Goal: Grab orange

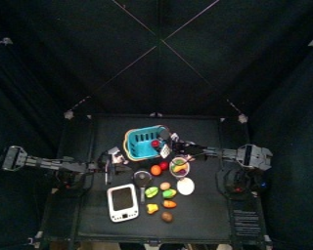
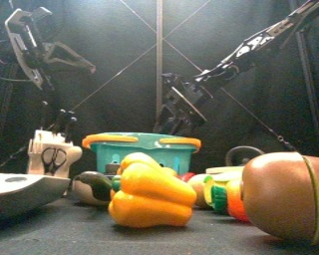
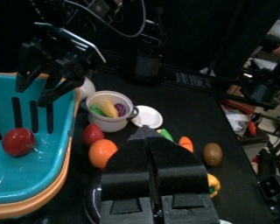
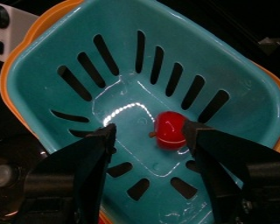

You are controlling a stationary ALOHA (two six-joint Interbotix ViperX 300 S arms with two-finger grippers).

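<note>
Grabbing the orange (image 3: 102, 153) starts with finding it: it is the round orange ball on the table (image 3: 195, 105), just beside the rim of the blue basket (image 3: 43, 179), with a small red fruit (image 3: 94, 133) touching it on the far side. A white cup (image 3: 112, 106) with yellow bits stands a bit further off, and a brown kiwi (image 3: 213, 154) lies on the other side.

The left fingers (image 3: 146, 133) are shut tight and hold nothing. They hang near the orange, so I think this arm should do the job. It needs to open wide first, then slide over so one finger goes on each side of the ball. Coming down from above looks best, because the basket rim and the red fruit crowd it from the sides. Close slowly, since a round fruit can roll away.

The right fingers (image 4: 150, 138) are open over the basket, above a red thing (image 4: 171, 128) lying inside, and they hold nothing. That arm is on the wrong spot for the orange.
</note>
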